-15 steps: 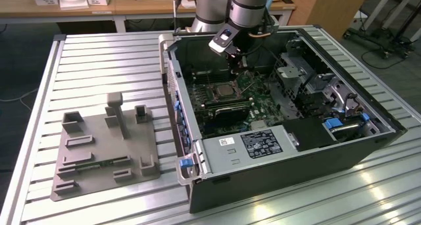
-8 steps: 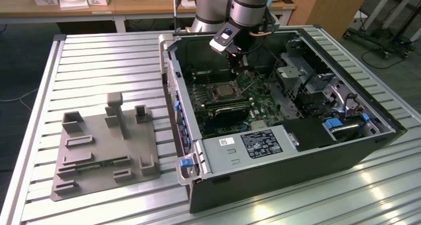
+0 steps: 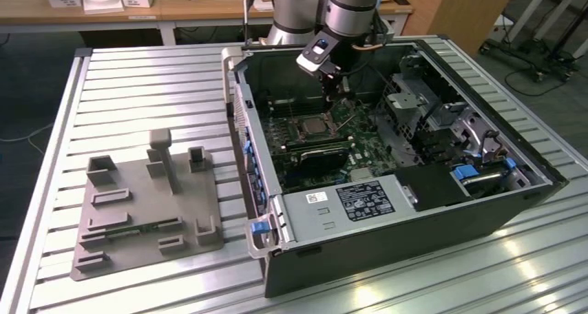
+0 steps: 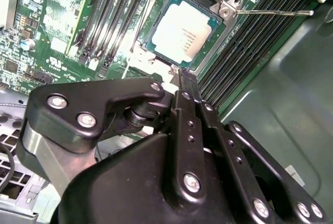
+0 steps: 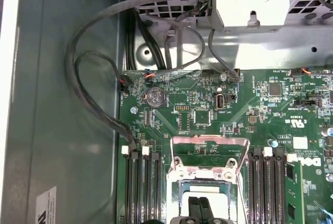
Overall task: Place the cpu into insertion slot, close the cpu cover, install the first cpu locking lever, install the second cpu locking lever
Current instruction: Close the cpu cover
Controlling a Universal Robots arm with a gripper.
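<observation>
The cpu [image 4: 182, 29] lies in the insertion slot [image 3: 312, 127] on the green board, its pale silver top facing up. The cpu cover [image 4: 222, 33], a thin silver frame, stands open beside it with bare board showing through its window. One thin wire locking lever [image 4: 270, 12] sticks out sideways over the memory slots. Another lever [image 4: 144, 18] runs along the opposite side of the socket. My gripper [image 4: 179, 76] hovers at the socket's edge, shut, with nothing visible between its narrow fingertips. In the first wrist view the gripper [image 5: 200, 208] sits just over the socket.
The open computer case [image 3: 266, 259] lies on a slatted metal table [image 3: 138, 87]. Long black memory slots [image 4: 244, 52] flank the socket. A labelled power supply [image 3: 363, 200], a drive cage [image 3: 423, 104] and loose cables [image 5: 93, 78] crowd the case. A grey fixture plate [image 3: 147, 204] lies at the exterior view's left.
</observation>
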